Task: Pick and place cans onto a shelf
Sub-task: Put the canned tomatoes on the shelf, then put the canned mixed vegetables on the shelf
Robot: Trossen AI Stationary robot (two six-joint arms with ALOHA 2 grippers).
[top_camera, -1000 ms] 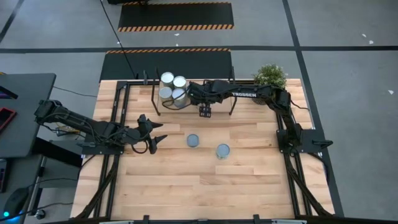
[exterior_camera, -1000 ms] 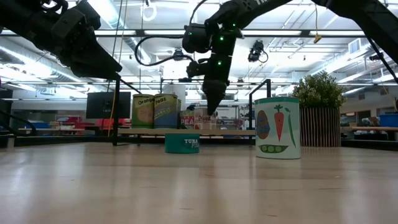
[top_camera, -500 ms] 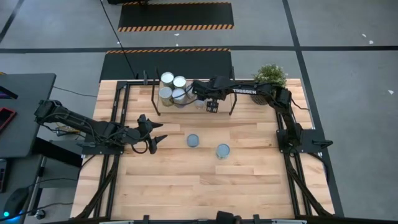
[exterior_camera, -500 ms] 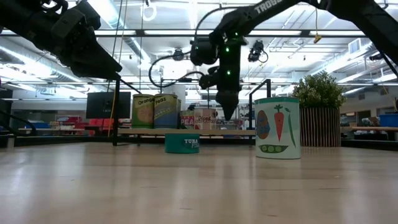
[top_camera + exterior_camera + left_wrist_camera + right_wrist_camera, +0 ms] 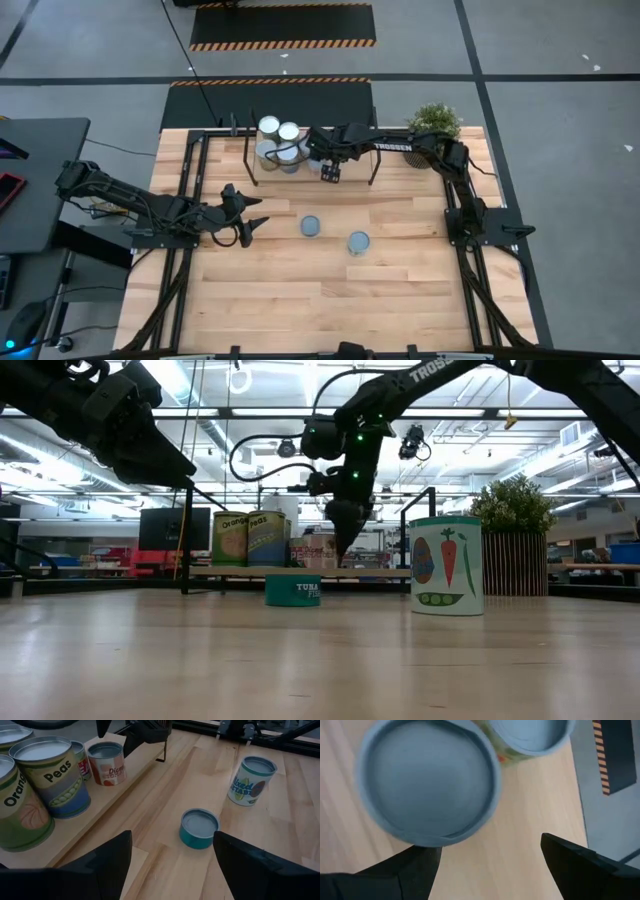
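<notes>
Several cans (image 5: 277,140) stand upright on the low wooden shelf (image 5: 300,176) at the far side; the left wrist view shows the Peas can (image 5: 52,775) and a small red can (image 5: 106,762) among them. My right gripper (image 5: 328,172) hangs open over the shelf, fingers pointing down, beside the small red can (image 5: 318,550); that can's grey top (image 5: 427,780) lies below its spread fingers. A flat teal tuna can (image 5: 312,226) and a taller vegetable can (image 5: 358,241) stand on the table. My left gripper (image 5: 255,213) is open and empty, left of the tuna can.
A potted green plant (image 5: 434,122) stands at the far right corner, by the right arm. The shelf's black posts (image 5: 432,520) rise at its ends. Black frame rails run along the table's left and right sides. Bare tabletop (image 5: 330,300) lies toward the near edge.
My right gripper has swung a little toward the table's right edge and then back left, staying over the shelf. The small red can has shifted a little left; the other cans have kept still.
</notes>
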